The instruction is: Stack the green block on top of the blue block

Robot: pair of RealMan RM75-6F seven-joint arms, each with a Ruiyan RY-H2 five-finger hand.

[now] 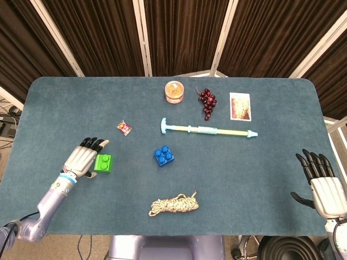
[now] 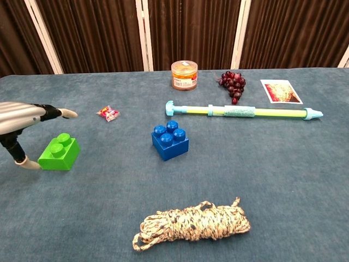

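A green block (image 1: 103,162) (image 2: 59,153) lies on the table's left part. The blue block (image 1: 164,156) (image 2: 170,140) sits near the middle, well to its right. My left hand (image 1: 82,158) (image 2: 22,123) hovers just left of the green block, fingers spread above it and thumb low beside it, holding nothing. My right hand (image 1: 321,184) stays open over the table's right edge, near the front corner, seen only in the head view.
A coiled rope (image 1: 174,204) lies near the front edge. A long pump toy (image 1: 209,130), grapes (image 1: 207,102), an orange jar (image 1: 174,91), a photo card (image 1: 240,106) and a small candy wrapper (image 1: 124,128) lie further back.
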